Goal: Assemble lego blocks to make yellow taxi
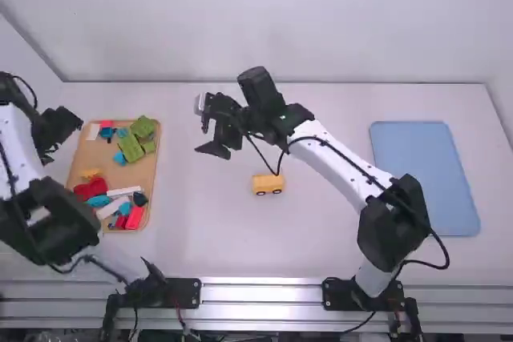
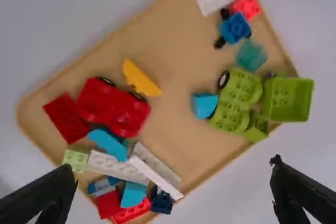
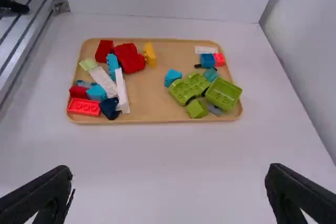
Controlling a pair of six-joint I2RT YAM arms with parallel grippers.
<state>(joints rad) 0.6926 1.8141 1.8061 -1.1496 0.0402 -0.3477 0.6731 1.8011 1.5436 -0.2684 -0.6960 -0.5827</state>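
Taking twelve o'clock as the far edge in the high view, the white worktop (image 1: pixel 321 254) carries everything. At three o'clock lies a blue mat (image 1: pixel 423 174); at nine sits a wooden tray (image 1: pixel 160 154) of loose blocks. The left hand (image 1: pixel 53 148) is up at the tray's ten o'clock side, its fingers spread wide, empty. The right hand (image 1: pixel 206 127) hangs between ten and eleven o'clock from the yellow taxi, also wide open and empty. That taxi (image 1: pixel 268 183) stands near the middle of the worktop, dark wheels (image 1: pixel 276 192) showing on its six o'clock side. Inside the tray, a red wheeled piece (image 2: pixel 113 107) lies toward eight o'clock, a green wheeled base (image 2: pixel 236 99) and an open green box (image 2: pixel 287 99) toward one, and white bars (image 2: pixel 116 167) toward six. A small curved yellow block (image 2: pixel 140 78) rests beside the red wheeled piece.
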